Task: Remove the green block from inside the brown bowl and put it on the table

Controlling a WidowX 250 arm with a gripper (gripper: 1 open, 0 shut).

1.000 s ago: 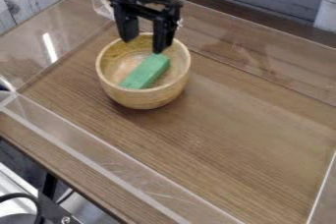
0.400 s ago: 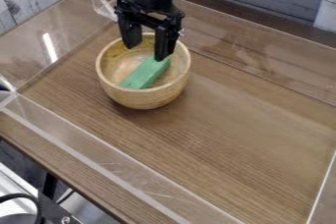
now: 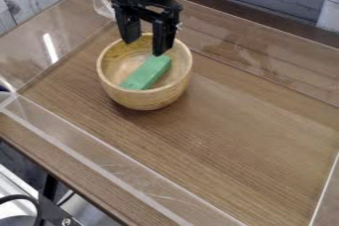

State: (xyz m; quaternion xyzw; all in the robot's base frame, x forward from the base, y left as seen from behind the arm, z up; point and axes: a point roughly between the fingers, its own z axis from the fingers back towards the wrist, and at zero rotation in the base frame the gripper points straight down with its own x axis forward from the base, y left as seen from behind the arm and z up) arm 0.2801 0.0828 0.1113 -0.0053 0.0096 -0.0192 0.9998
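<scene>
Block [image 3: 149, 72] not lifted, just below spread fingers [image 3: 143, 49]; grasping and placing on bench [image 3: 225, 136] still to do.

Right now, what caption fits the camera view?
Open gripper hovers over a wooden bowl holding a green block.

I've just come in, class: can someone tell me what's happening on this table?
A dark robot gripper hangs over the back of the brown bowl, with its jaws open. Inside the bowl lies the green block, which the gripper is not holding. The job is to take the block out and put it on the table, and that has yet to be done: the block is in the bowl, and the bowl stands on the wooden tabletop.
</scene>
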